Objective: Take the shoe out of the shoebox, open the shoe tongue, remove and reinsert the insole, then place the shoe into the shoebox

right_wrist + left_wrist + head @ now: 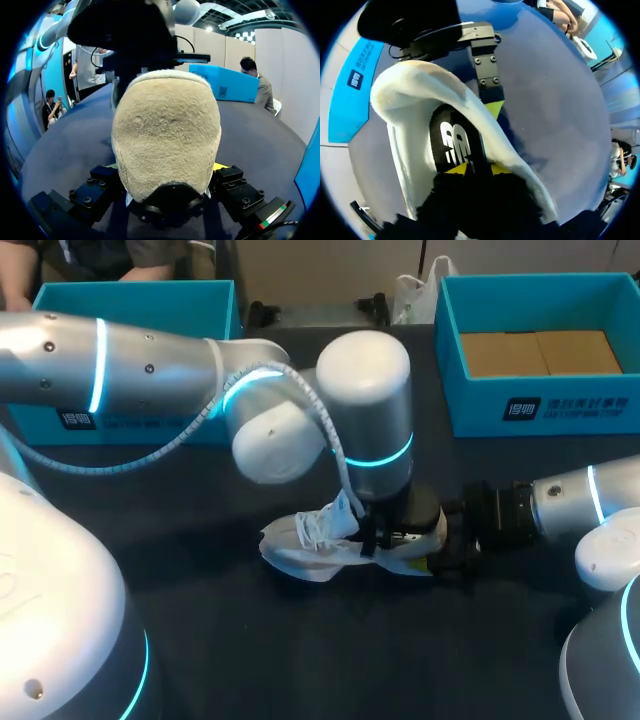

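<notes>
A white shoe (320, 545) stands upright on the dark table, toe toward my left. My right gripper (445, 540) holds its heel: in the right wrist view the beige heel (167, 135) fills the space between both fingers of the gripper (166, 167), which press it from two sides. My left gripper (375, 538) points down into the shoe's mouth. Seen from the left wrist, the left gripper (477, 169) has its yellow tips a little apart over the black insole (452, 142), and nothing shows clamped between them. One right finger (490, 95) rests on the shoe's outer wall.
Two teal shoeboxes stand along the back: one at the back right (540, 405) with brown card inside, one at the back left (140, 300) partly behind my left arm. Bare dark table lies in front of the shoe.
</notes>
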You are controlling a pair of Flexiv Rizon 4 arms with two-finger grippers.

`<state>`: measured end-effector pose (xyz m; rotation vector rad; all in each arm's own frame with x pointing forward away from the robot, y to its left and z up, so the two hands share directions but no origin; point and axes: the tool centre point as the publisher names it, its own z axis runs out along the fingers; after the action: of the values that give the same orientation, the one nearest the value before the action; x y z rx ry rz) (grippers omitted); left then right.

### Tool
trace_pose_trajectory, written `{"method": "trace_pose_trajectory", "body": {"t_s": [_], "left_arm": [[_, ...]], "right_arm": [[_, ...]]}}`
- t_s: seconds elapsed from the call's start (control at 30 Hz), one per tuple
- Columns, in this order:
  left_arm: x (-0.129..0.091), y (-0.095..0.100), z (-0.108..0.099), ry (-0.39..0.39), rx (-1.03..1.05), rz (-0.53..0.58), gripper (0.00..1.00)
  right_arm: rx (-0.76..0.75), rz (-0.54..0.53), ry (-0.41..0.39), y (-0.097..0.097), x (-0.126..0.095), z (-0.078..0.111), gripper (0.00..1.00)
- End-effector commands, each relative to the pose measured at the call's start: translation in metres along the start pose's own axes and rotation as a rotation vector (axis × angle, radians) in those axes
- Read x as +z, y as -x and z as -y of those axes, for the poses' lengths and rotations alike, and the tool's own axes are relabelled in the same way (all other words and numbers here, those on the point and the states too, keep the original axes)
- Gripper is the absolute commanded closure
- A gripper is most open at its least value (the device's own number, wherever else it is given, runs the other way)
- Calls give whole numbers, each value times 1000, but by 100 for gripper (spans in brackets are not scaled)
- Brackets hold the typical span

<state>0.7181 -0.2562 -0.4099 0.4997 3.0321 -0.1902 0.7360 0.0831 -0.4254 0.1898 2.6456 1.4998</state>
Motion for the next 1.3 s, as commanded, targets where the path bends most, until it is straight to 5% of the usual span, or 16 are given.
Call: {"method": "trace_pose_trajectory", "body": {"t_s": [0.03,0.47,1.3], "left_arm": [[21,3,2,16,3,40,100],[-14,23,-15,-1,-62,7,100],[-74,13,-29,-101,-100,-129,100]], "right_arm": [[1,1,-5,0,3,1,100],[1,1,-5,0,3,1,100],[1,1,-5,0,3,1,100]]}}
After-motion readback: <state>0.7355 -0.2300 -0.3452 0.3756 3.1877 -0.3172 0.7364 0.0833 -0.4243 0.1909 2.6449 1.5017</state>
